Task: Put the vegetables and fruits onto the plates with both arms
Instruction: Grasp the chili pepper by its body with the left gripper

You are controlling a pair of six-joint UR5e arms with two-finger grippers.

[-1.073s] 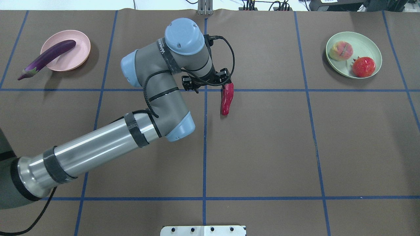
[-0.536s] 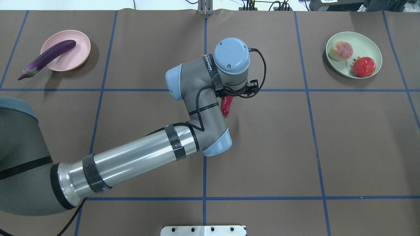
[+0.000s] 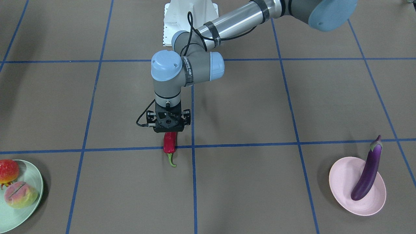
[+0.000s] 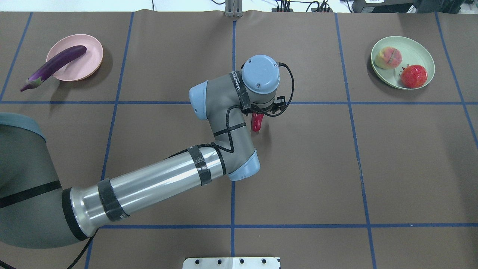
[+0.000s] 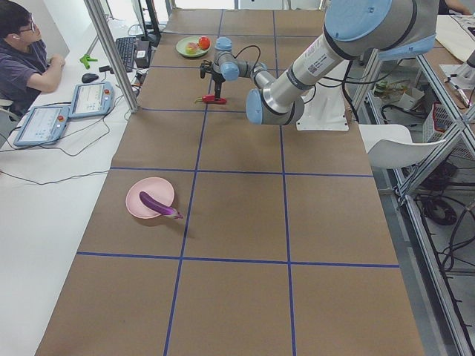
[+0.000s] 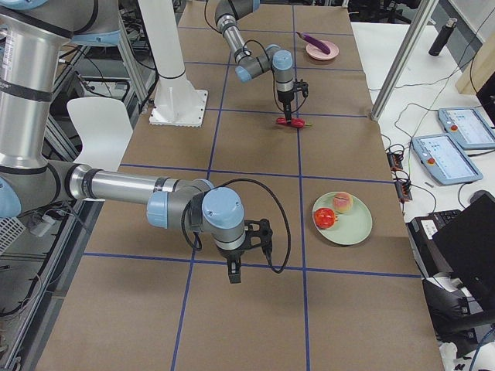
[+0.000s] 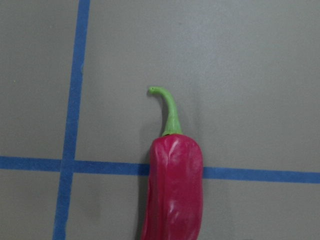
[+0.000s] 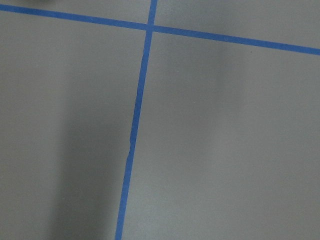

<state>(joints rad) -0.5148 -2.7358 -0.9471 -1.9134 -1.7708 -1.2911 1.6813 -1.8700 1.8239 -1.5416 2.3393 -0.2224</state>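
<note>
While left pincer [image 3: 167,128] hangs right over chili pepper [image 3: 169,145], its jaw state cannot be told | chili pepper lies on tabletop [image 3: 260,107] across blue tape line [image 3: 260,143], well apart from pink plate [image 3: 341,175] | best: straddle thick red body, not stem [image 3: 171,161]; close gently | right pincer [image 6: 234,273]: cannot tell

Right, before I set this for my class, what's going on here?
The left gripper is right over the chili, which lies in the middle of the table; I cannot tell if it has gripped it. The eggplant lies across the pink plate; the peach and pomegranate sit on the green plate. The right gripper hangs over bare table, away from them.
</note>
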